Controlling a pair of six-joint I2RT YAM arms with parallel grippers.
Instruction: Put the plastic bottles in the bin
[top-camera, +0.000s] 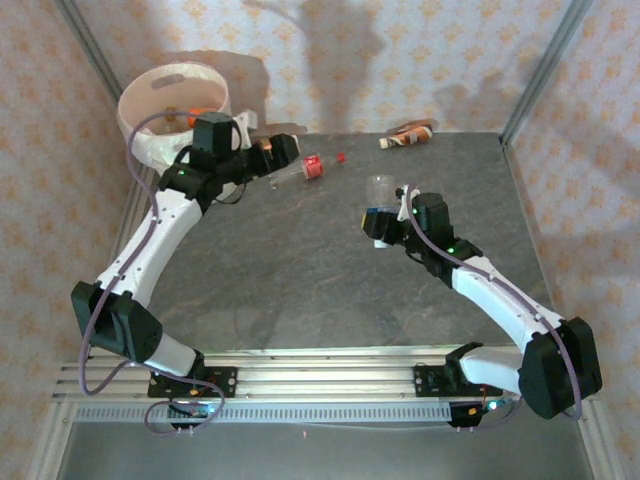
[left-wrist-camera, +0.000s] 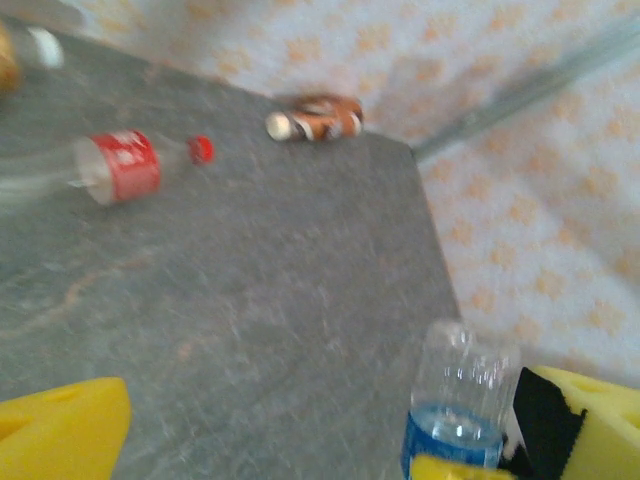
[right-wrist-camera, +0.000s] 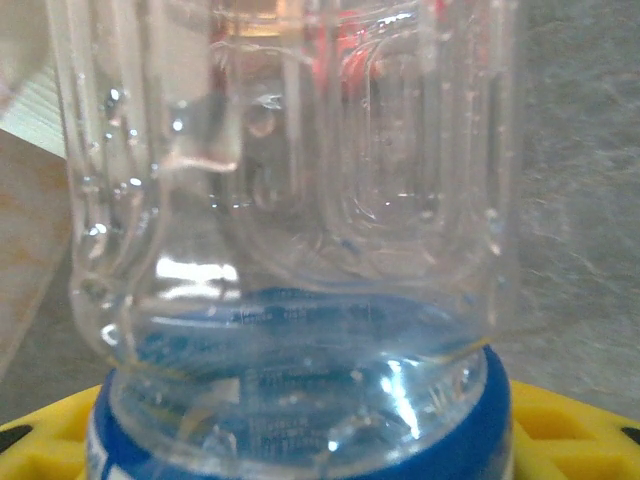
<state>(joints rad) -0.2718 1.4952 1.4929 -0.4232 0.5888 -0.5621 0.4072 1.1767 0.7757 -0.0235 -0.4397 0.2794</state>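
warm, fairly even light fills the overhead view, and soft grey shadows fall on the patterned back wall (top-camera: 330, 60). the left wrist view is smeared with blur, the red-labelled bottle (left-wrist-camera: 122, 166) soft-edged. in the right wrist view the blue-labelled bottle (right-wrist-camera: 290, 250) is hazy up close, with small white glints.

A dark grey, stone-patterned bench (top-camera: 300, 280) takes up the middle of the scene, faintly veined with paler streaks. Walls (top-camera: 400, 60) papered in pale cream with small orange flower motifs close it in on the left, far and right sides. Slim metal posts (top-camera: 548, 60) rise at the far corners. Ribbed aluminium rails (top-camera: 320, 362) run along the near edge. Soft shadows (top-camera: 330, 45) fall across the far wall under warm light.
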